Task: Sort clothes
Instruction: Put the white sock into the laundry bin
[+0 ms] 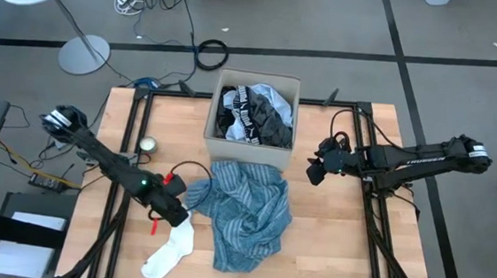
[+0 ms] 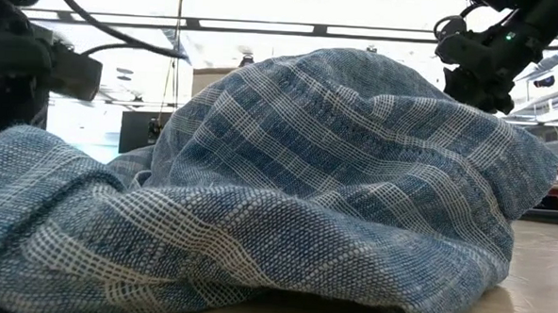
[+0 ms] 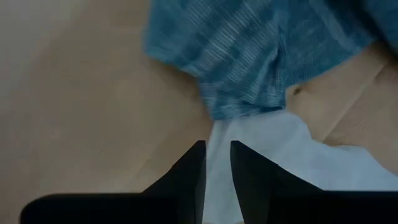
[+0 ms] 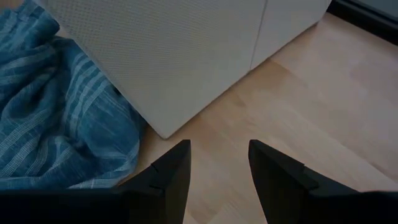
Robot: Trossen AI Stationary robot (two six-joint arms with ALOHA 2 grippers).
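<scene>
Left gripper [image 3: 216, 163] fingers nearly pressed together, about to pinch white sock [image 1: 172, 247] at its cuff; light, limp, will dangle. Right gripper [image 4: 219, 163] spread, waiting beside box [image 1: 250, 141].

Two dark jointed arms — white lettering along the right arm [image 1: 411, 157], black wedge-shaped fingers [image 4: 171, 177].
</scene>
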